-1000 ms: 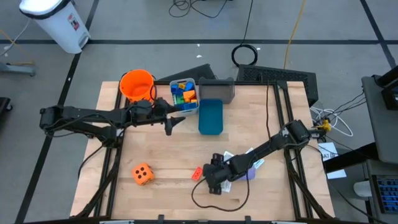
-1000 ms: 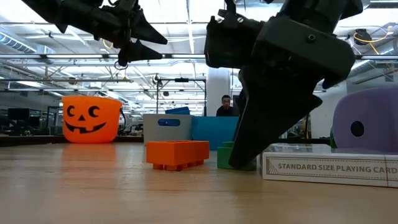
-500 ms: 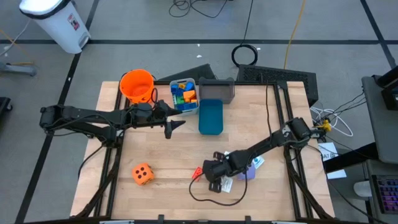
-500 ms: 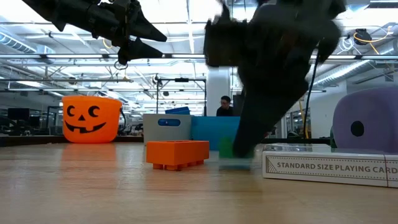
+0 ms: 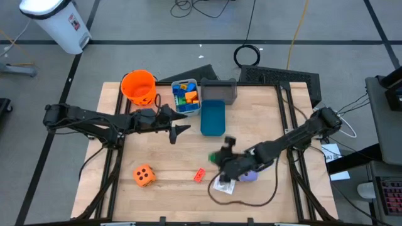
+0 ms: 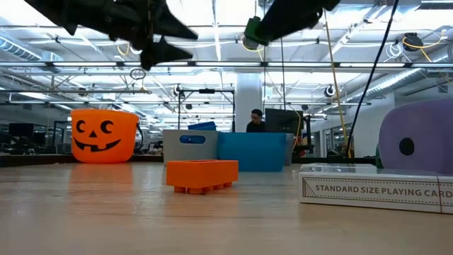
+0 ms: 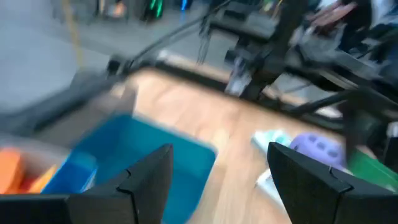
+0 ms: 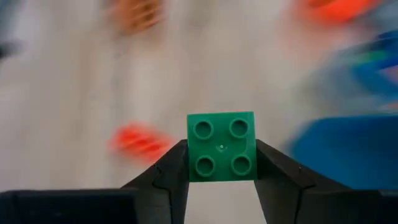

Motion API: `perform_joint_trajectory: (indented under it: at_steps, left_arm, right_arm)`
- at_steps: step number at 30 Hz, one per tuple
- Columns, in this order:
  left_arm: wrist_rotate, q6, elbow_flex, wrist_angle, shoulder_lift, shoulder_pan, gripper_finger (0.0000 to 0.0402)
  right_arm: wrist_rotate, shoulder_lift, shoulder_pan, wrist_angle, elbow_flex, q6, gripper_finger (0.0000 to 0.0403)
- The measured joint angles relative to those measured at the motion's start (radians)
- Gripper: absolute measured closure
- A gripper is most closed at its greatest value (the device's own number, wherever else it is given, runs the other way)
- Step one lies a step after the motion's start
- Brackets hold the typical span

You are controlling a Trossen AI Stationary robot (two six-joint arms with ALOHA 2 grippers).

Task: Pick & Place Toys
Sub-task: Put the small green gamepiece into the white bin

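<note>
That small green four-stud plastic block is pinched in my right gripper up above the wooden table, so I'm worried it slips sideways while moving fast; left gripper, fingers spread, hovers by the blue bin.

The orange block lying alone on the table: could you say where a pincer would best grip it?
Across its two long side faces, coming from above. The orange block lies flat, studs down, with bare table around it; the low view shows straight sides.
</note>
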Motion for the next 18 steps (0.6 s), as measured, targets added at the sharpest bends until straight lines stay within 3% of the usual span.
perform_joint_trajectory:
  at_steps: [4,9,11,15,18]
  left_arm:
    - [-0.004,0.119,0.001,0.21,0.085,-0.07,0.0133]
    - [-0.005,0.145,0.001,0.319,0.189,-0.086,0.0133]
    - [-0.009,0.132,0.001,0.32,0.221,-0.076,0.0133]
    - [-0.006,0.111,0.001,0.32,0.253,-0.05,0.0133]
    - [-0.004,0.112,0.008,0.355,0.252,-0.029,0.0133]
  right_arm:
    - [0.248,-0.089,-0.004,0.12,-0.127,-0.085,0.0258]
    - [0.364,-0.213,-0.094,0.381,-0.349,-0.176,0.0265]
    - [0.288,-0.242,-0.142,0.533,-0.438,-0.214,0.0265]
    - [0.036,-0.29,-0.232,0.897,-0.583,-0.328,0.0265]
    - [-0.037,-0.309,-0.319,1.054,-0.645,-0.405,0.0265]
